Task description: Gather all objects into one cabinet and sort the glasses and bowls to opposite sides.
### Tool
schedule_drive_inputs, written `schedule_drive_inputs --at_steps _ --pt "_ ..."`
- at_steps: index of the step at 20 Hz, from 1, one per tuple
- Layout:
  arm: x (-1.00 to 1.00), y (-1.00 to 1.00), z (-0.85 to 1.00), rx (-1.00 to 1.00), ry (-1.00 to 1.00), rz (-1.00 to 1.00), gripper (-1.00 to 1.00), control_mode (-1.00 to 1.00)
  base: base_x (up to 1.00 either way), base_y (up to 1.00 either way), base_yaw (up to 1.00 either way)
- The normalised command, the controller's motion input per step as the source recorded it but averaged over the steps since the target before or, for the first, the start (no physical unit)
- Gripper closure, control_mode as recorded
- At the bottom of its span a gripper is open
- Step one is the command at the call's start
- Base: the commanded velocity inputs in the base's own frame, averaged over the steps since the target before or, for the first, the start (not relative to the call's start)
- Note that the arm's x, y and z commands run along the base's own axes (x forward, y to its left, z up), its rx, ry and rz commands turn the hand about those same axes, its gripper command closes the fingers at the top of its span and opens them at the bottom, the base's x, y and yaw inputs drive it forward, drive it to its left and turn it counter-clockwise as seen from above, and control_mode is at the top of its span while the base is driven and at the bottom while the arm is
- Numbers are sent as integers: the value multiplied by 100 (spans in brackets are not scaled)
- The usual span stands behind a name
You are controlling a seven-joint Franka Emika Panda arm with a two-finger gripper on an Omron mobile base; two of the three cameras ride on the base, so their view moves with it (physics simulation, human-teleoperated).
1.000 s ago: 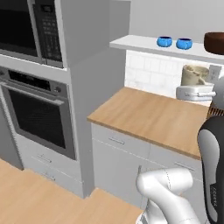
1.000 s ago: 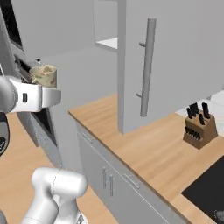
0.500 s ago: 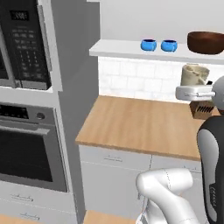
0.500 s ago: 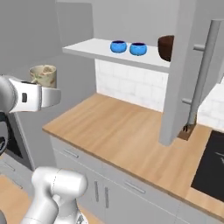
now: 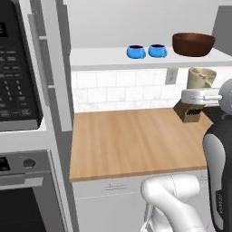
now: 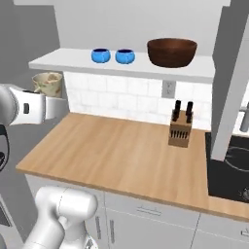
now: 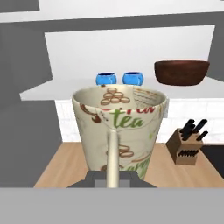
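Cream-beige printed tumbler (image 7: 119, 131) rides upright, clamped in the claw (image 5: 195, 95), facing the open cabinet.
Lift it onto the white shelf floor (image 6: 73, 61), landing at nine o'clock of the two bright blue cups (image 6: 113, 56), opposite the big dark brown bowl (image 6: 172, 52).

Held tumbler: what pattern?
Cream tumbler with brown and green "tea" lettering and motifs; clearest in hand view.
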Motion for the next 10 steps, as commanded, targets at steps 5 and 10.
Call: schedule_drive_inputs --at_steps 5,10 --pt "0 0 0 0 0 0 100 100 41 35 -47" --pt "0 0 0 0 0 0 100 100 26 22 -31"
